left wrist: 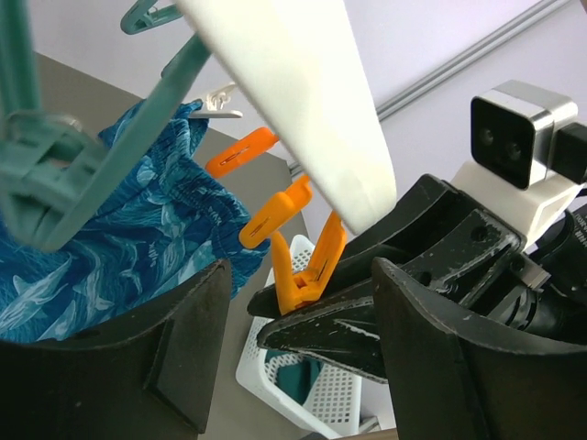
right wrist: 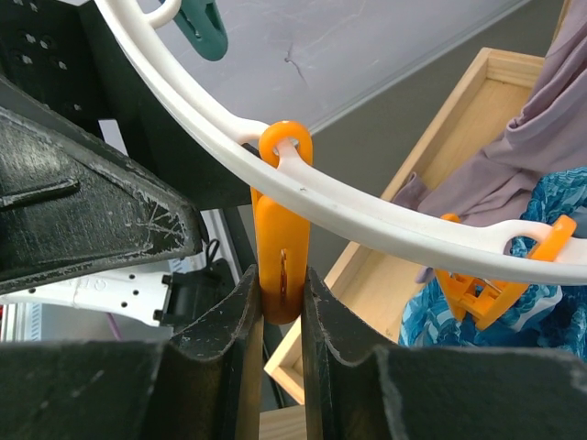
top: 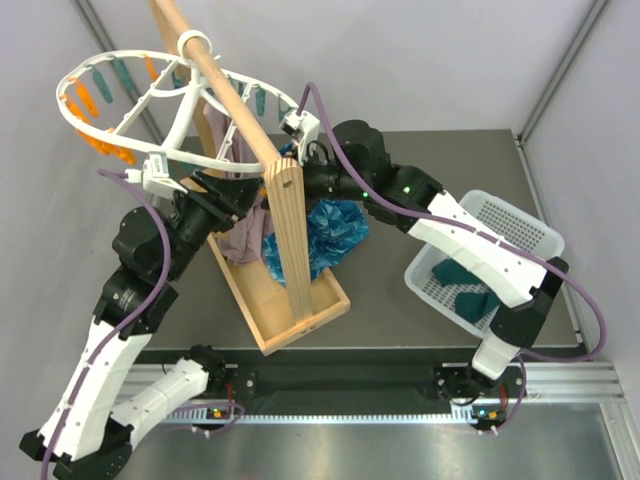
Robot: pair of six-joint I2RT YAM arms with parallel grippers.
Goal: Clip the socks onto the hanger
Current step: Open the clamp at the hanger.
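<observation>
The white ring hanger [top: 72,72] hangs from the pole, with teal and orange pegs around its rim. My right gripper [right wrist: 282,275] is shut on an orange peg [right wrist: 280,225] that hangs from the hanger rim [right wrist: 367,215]. My left gripper [left wrist: 303,367] stands open just opposite, with nothing between its fingers. Beyond them the right gripper's fingers [left wrist: 348,335] pinch that orange peg [left wrist: 307,270] under the rim [left wrist: 303,101]. Dark teal socks [top: 465,285] lie in the white basket at the right. One sock [left wrist: 293,385] also shows in the left wrist view.
A long wooden pole [top: 230,90] rests on a wooden post [top: 288,230] that rises from a wooden tray [top: 285,320]. A bright blue cloth [top: 335,225] and a mauve cloth [top: 245,235] hang by the post. The white basket [top: 520,225] sits at the table's right.
</observation>
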